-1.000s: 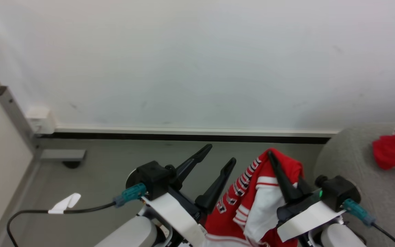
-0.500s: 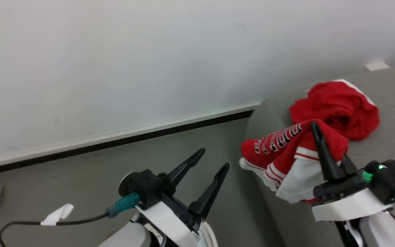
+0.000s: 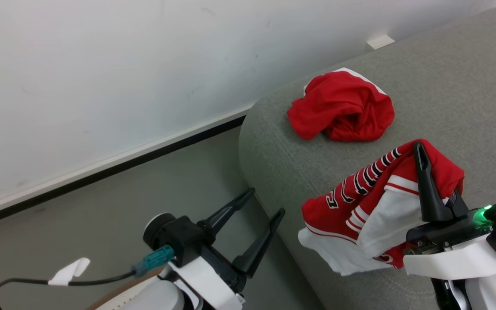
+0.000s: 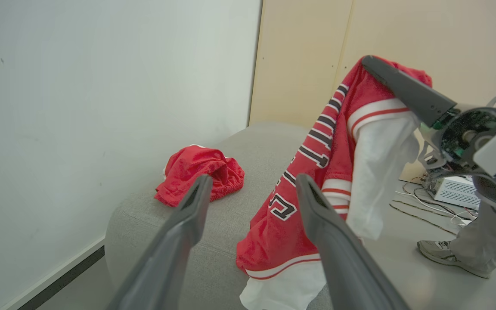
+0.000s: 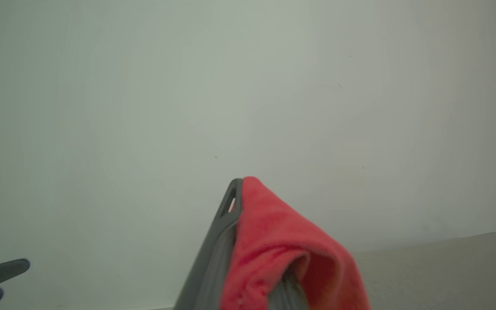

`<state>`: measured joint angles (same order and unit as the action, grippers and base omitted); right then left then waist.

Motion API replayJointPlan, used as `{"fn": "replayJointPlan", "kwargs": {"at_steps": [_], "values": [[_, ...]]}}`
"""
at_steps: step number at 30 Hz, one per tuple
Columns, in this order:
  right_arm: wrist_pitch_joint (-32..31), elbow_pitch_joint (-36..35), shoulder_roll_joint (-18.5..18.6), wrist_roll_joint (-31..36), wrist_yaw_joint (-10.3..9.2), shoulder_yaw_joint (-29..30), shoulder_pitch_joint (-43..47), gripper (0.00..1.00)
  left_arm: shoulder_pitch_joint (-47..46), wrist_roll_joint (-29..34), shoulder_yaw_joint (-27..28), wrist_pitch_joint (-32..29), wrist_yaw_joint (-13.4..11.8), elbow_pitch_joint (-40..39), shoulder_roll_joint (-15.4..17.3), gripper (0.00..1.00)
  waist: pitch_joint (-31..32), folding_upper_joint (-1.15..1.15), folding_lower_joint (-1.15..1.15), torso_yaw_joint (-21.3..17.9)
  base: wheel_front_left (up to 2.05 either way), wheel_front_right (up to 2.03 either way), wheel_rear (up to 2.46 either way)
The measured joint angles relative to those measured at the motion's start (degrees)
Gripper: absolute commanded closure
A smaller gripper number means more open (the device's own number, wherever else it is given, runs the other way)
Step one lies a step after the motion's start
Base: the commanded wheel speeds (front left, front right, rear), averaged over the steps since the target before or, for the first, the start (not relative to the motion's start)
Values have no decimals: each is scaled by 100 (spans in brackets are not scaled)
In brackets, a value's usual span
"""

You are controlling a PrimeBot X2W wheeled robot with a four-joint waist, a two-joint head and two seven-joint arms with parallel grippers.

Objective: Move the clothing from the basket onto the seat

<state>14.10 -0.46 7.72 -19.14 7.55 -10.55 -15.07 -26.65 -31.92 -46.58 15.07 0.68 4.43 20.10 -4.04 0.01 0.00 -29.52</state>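
The right gripper (image 3: 420,155) has its two fingers drawn close together on a fold of the red jersey (image 3: 360,193). The jersey drapes over them, black-and-white lettering outward, with a white cloth piece (image 3: 385,217) hanging alongside. The bundle hangs above the front corner of the light-grey seat (image 3: 446,86) (whether its hem touches the fabric I cannot tell). The left gripper (image 3: 265,202) stands wide open and empty over the grey floor (image 3: 101,206), just beside the seat's rounded end. Farther back on the seat lies a crumpled red garment (image 3: 342,105) with white trim. Behind runs a plain white wall (image 3: 101,64) with a dark baseboard (image 3: 144,159). In the left wrist view a beige panel (image 4: 308,64) adjoins the wall, and a person's shoe (image 4: 439,252) rests on the floor.
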Motion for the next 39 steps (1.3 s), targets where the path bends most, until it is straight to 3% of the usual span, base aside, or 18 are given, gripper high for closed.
{"fn": "replayJointPlan", "kwargs": {"at_steps": [7, 15, 24, 30, 34, 36, 39], "values": [[-89, -137, -119, 96, 0, 248, -46, 100, -51, 18, -31, -64, 38, -19, 81, 0, -238, 0, 0, -53, 0, 0, 0], [-673, -133, 43, -196, 0, 849, -1029, 100, -157, 38, -36, -265, 93, -246, 350, 0, -634, 0, 0, 206, 0, 0, 0], [-1300, 99, 828, -212, 0, 1919, -2348, 100, -273, 73, 105, -402, 190, -652, 888, 0, -1430, 0, 1, 617, 0, 0, 0], [-1719, 474, 1646, 29, 0, 2973, -3132, 100, -398, 97, 322, -435, 250, -947, 1329, 0, -2211, 0, 1, 1053, 0, 0, 0], [-1912, 968, 1725, 327, 0, 3086, -3229, 100, -463, 96, 382, -405, 292, -1028, 1457, 0, -2552, 0, 1, 1228, 0, 0, 0], [-2128, 1298, 1857, 628, 3, 2913, -3244, 95, -510, 56, 391, -390, 360, -1084, 1512, 0, -2763, 0, 1, 1340, 0, 0, 0], [-2385, 1867, 1846, 907, 2, 2920, -3277, 98, -589, 57, 426, -348, 392, -1110, 1562, 0, -3043, 0, 2, 1517, 0, 0, 0]]}}
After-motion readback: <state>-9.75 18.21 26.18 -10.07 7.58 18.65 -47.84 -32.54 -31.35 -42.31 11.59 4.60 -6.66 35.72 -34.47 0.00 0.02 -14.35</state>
